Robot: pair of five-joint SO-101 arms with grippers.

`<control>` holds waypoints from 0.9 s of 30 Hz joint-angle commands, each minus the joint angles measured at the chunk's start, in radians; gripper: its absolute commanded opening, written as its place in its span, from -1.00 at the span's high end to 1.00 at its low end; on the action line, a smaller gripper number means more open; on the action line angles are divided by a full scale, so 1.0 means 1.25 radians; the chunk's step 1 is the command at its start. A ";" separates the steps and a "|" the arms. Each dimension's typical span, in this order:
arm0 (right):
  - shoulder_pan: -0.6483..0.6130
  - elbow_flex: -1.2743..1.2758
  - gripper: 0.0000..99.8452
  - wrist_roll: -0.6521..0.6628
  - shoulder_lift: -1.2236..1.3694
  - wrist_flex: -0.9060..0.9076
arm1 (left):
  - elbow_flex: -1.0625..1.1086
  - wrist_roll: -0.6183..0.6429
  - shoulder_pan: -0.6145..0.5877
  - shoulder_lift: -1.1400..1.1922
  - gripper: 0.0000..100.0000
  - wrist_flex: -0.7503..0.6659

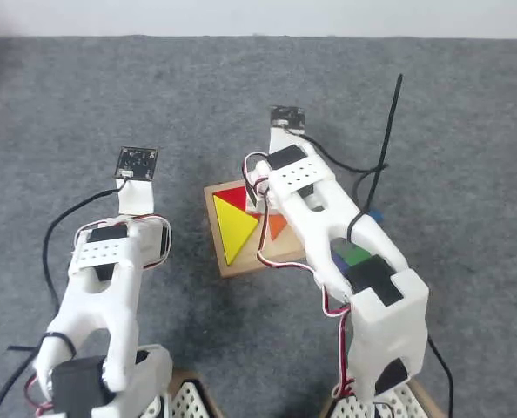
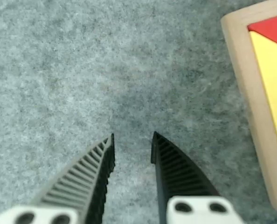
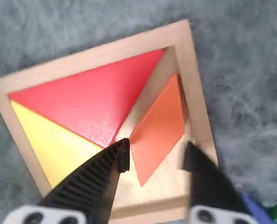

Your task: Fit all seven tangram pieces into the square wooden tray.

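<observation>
The square wooden tray (image 3: 89,55) lies on the grey carpet, and in the high view its rim (image 1: 241,266) shows between the two arms. A red triangle (image 3: 96,100) and a yellow triangle (image 3: 54,144) lie flat in it. Beside them an orange parallelogram (image 3: 159,128) rests in the tray, one edge close against the rim. My right gripper (image 3: 156,156) is open just above it, a fingertip close to each side of the orange piece. A blue piece (image 1: 376,215) and a green piece (image 1: 352,254) lie on the carpet by the right arm. My left gripper (image 2: 133,140) is open over bare carpet, left of the tray corner (image 2: 241,84).
The right arm (image 1: 328,226) reaches across the tray's right half and covers it from above. A black cable (image 1: 389,131) runs over the carpet behind it. The arm bases stand at the table's near edge. Open carpet lies to the left and at the back.
</observation>
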 commanded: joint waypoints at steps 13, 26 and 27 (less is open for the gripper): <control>-0.003 -0.009 0.49 -0.086 0.055 -0.093 | -0.002 -0.005 0.004 -0.005 0.75 -0.015; 0.030 -0.006 0.49 -0.126 0.056 0.001 | 0.003 -0.005 0.004 -0.006 0.75 -0.016; 0.030 -0.009 0.49 -0.128 0.056 0.009 | 0.003 -0.005 0.004 -0.006 0.75 -0.016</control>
